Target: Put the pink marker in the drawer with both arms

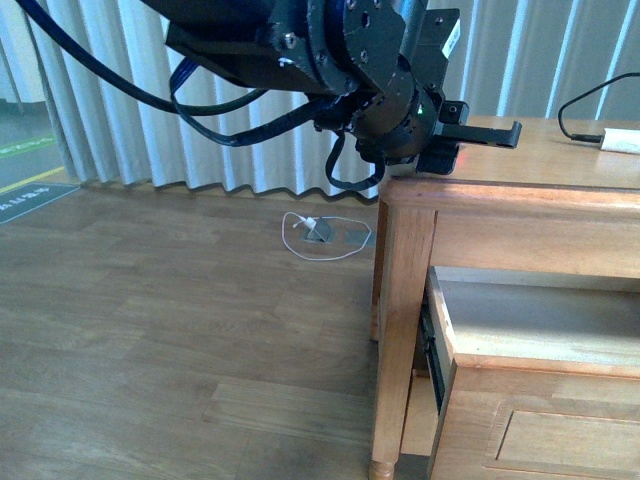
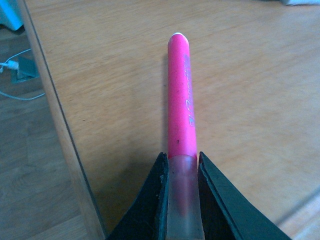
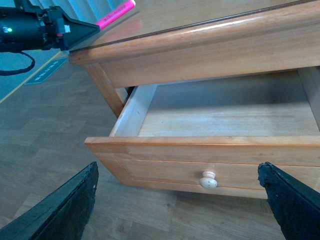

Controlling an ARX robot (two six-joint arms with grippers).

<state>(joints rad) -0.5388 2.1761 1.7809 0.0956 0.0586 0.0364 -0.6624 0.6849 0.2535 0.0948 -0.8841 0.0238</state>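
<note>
My left gripper (image 2: 182,165) is shut on the pink marker (image 2: 181,100), holding it by its pale cap end just above the wooden table top (image 2: 250,100) near the table's left edge. In the front view the left gripper (image 1: 485,135) reaches over the table corner; a red glint shows under it. The marker also shows in the right wrist view (image 3: 116,13), sticking out from the left gripper (image 3: 80,30). The drawer (image 3: 200,160) stands pulled open under the table top, pale inside, with its round knob (image 3: 208,179). My right gripper (image 3: 180,200) is wide open in front of the knob, holding nothing.
A white box with a black cable (image 1: 618,140) lies at the table's far right. The open drawer (image 1: 530,330) juts out from the table. A white cable and a floor socket (image 1: 322,235) lie on the wooden floor by the curtain (image 1: 120,140).
</note>
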